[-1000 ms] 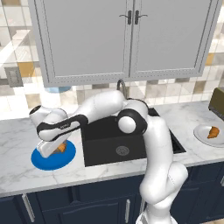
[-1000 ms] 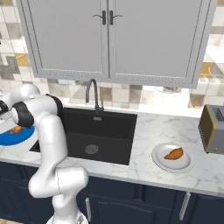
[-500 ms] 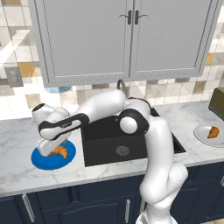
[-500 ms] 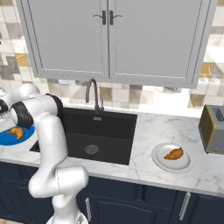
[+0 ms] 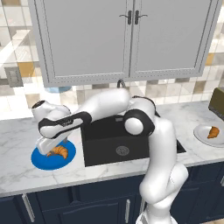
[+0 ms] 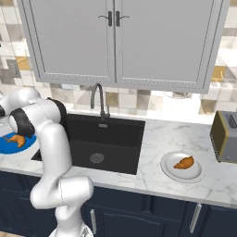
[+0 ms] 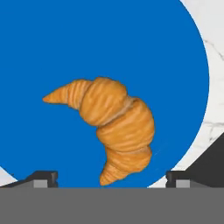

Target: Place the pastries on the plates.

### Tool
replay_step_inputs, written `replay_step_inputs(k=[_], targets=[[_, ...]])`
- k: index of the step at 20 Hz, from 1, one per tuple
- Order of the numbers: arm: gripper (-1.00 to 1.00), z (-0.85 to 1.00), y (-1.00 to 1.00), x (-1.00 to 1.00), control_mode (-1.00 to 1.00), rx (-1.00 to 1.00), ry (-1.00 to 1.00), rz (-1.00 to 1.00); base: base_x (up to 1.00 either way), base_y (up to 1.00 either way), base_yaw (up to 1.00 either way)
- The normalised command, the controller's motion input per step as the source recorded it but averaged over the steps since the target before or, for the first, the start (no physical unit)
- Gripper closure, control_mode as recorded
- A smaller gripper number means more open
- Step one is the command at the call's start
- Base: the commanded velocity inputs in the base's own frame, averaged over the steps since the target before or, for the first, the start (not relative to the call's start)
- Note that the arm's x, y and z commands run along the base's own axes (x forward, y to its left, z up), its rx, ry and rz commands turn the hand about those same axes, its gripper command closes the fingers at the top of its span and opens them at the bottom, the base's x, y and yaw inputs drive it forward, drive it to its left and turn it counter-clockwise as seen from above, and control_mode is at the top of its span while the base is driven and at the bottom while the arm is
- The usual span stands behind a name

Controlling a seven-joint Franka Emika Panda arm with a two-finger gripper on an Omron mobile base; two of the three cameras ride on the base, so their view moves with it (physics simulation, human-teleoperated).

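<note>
A golden croissant (image 7: 113, 127) lies loose on the flat blue plate (image 7: 87, 43), left of the sink on the counter. My gripper (image 5: 45, 148) hovers just above the plate's left part, open, with its two dark fingertips (image 7: 41, 177) spread wide and nothing between them. The croissant (image 5: 58, 152) rests near the middle of the blue plate (image 5: 65, 159). At the far right, a second small orange-brown pastry (image 6: 184, 162) sits on the white plate (image 6: 169, 172); the same pastry (image 5: 213, 132) and white plate (image 5: 200, 133) appear in the left base view.
A dark sink (image 5: 118, 140) with a faucet (image 6: 97, 92) lies between the two plates, and my arm reaches across it. A toaster (image 6: 227, 136) stands behind the white plate. Grey wall cabinets hang above the marble counter (image 6: 157, 134).
My gripper has let go of the croissant and lifted a little off the blue plate; the croissant now lies uncovered on it. The white plate and its pastry are unchanged.
</note>
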Motion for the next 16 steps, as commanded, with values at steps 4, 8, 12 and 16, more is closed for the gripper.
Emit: replay_step_inputs(k=[4, 8, 12, 16], targets=[[-1.00, 0.43, 0.00, -0.36, -1.00, 0.00, -0.02, 0.00, 0.00, 0.00, 0.00], [-1.00, 0.27, -0.01, -0.54, -1.00, 0.00, -0.04, 0.00, 0.00, 0.00, 0.00], [-1.00, 0.20, -0.18, -0.58, -1.00, 0.00, -0.05, 0.00, 0.00, 0.00, 0.00], [-1.00, 0.20, -0.29, -0.63, -1.00, 0.00, -0.08, 0.00, 0.00, 0.00, 0.00]])
